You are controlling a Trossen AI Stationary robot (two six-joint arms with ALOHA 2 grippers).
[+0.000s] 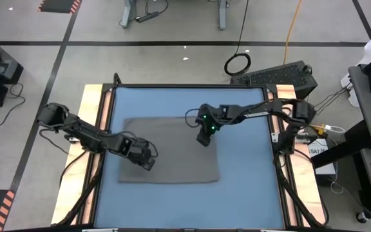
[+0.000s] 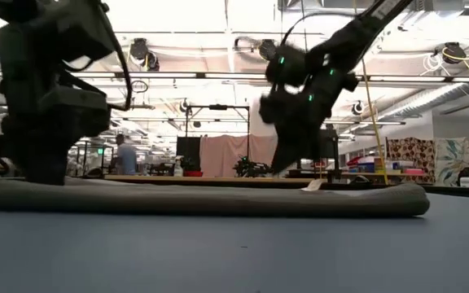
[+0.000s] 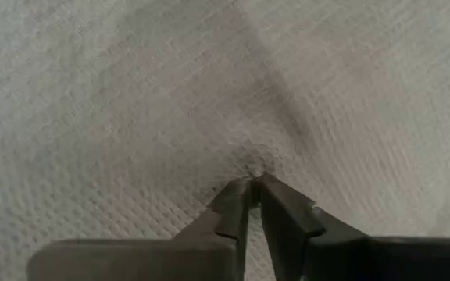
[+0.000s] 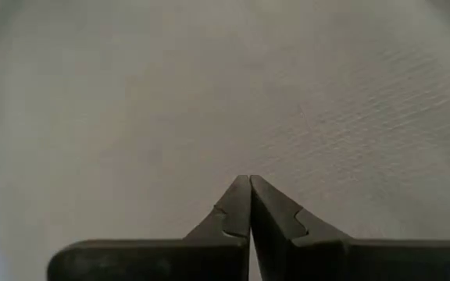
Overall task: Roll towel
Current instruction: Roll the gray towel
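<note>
The grey-brown towel (image 1: 172, 154) lies spread flat on the blue tabletop (image 1: 250, 187); in the low view (image 2: 218, 199) it is a low flat strip with a small white tag (image 2: 313, 185) at its far side. My left gripper (image 1: 149, 162) is shut on the towel's left near part, which shows close up in the left wrist view (image 3: 254, 181). My right gripper (image 1: 203, 140) is shut over the towel's far right part; it also shows in the right wrist view (image 4: 249, 179) and the low view (image 2: 278, 169). My left gripper pinches a small pucker of the towel's top surface (image 3: 256, 168) between its two fingertips, slanting down from the table's left side. Creases run out from the tips. The towel stays flat on the table. My right gripper points down at the towel's surface (image 4: 248, 156); whether it touches, I cannot tell.
The table has wooden side rails (image 1: 95, 109) and a dark frame. Bare blue top lies at the near edge (image 1: 192, 206) and to the towel's right. Beyond the table, the room shows a person (image 2: 125, 155) far off.
</note>
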